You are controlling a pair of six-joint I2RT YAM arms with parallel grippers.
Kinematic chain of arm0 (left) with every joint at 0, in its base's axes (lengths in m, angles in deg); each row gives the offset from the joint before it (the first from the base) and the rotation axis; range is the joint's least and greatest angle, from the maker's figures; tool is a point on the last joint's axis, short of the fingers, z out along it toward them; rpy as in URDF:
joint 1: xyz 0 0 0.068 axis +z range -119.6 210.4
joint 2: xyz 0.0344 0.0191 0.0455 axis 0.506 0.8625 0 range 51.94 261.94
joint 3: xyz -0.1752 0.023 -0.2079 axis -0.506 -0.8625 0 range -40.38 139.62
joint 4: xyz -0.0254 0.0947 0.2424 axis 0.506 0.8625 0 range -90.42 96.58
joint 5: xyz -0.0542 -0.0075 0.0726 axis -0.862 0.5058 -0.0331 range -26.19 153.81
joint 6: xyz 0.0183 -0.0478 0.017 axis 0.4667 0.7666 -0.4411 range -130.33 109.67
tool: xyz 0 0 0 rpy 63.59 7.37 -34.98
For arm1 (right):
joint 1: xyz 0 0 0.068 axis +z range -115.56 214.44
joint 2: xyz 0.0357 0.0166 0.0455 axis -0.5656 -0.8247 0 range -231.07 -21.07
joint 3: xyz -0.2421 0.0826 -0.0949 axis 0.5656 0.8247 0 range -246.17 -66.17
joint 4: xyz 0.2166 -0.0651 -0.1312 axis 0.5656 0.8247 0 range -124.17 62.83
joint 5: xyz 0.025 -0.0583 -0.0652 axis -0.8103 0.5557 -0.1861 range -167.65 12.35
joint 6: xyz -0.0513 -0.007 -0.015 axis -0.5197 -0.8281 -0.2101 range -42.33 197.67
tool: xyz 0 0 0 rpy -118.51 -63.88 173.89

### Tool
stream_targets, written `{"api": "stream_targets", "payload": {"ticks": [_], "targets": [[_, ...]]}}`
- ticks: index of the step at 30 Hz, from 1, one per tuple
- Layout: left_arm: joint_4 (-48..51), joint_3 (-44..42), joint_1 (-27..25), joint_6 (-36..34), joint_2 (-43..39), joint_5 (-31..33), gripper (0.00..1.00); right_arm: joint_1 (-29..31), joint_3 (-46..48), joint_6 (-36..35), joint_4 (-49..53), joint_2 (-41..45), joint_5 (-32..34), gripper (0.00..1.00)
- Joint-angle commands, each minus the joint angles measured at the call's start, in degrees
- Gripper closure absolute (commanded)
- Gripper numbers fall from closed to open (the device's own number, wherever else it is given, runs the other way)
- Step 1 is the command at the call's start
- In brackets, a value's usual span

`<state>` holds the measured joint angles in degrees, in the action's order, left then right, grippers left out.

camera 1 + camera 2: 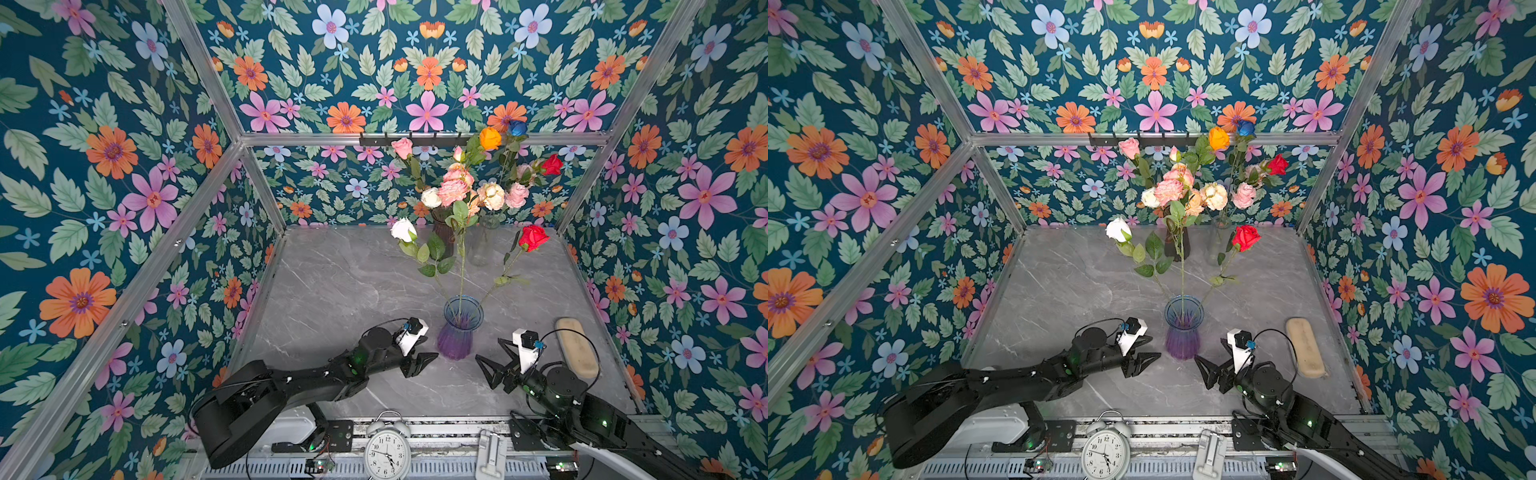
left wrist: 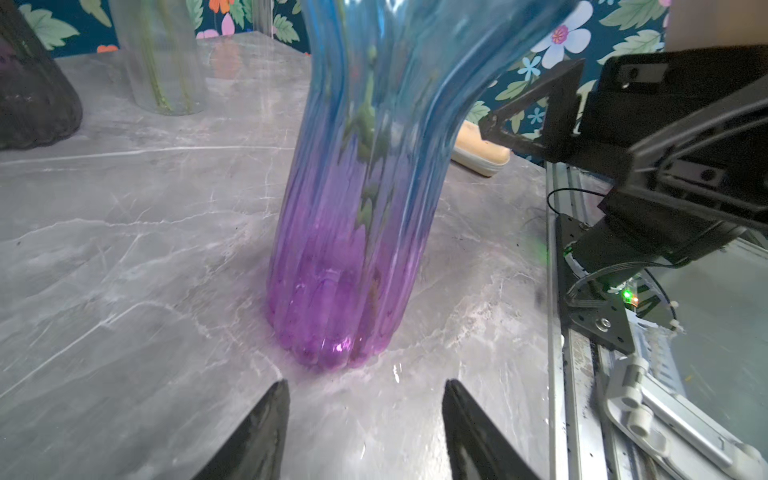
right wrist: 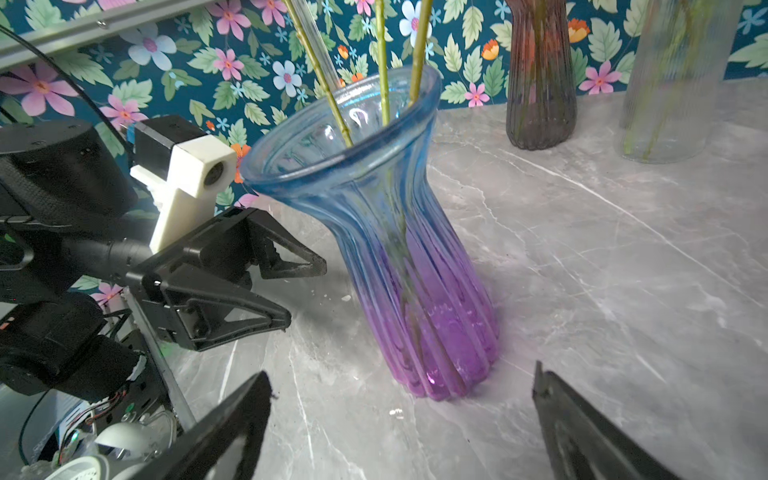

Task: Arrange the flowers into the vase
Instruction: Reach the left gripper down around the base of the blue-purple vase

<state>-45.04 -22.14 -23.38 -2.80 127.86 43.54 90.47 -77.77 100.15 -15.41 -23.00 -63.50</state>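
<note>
Holding three stems, blue-purple vase, third bloom perhaps pink, left pincer and right pincer both released

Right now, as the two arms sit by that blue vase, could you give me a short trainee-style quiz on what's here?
1. True or false: the left tool is holding a flower.
2. How many stems stand in the blue-and-purple vase?
3. Which rose in it leans toward the right arm's side? A white, B red, C orange.
Key: 1 false, it is open and empty. 2 three. 3 B, the red rose.
</note>
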Motion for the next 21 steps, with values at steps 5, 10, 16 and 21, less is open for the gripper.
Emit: {"api": "stream_targets", "payload": {"ticks": [5, 10, 16, 21], "targets": [[-18.82, 0.04, -1.01, 4.86, 10.56, 1.58, 0.31, 0.02, -2.76, 2.3, 2.68, 0.07, 1.12, 0.01], [-26.8, 0.61, -2.9, 7.9, 17.82, 6.61, 0.24, 0.04, -3.68, 1.87, 4.31, 0.66, 0.5, 0.01], [-34.06, 4.07, -3.69, 10.35, 26.24, 8.65, 0.19, 0.04, -3.56, 1.61, 4.57, 0.62, 0.1, 0.01], [-33.4, 6.83, -3.88, 8.94, 28.34, 11.37, 0.22, 0.02, -4.57, 1.07, 6.33, 0.81, -0.79, 0.01]]}}
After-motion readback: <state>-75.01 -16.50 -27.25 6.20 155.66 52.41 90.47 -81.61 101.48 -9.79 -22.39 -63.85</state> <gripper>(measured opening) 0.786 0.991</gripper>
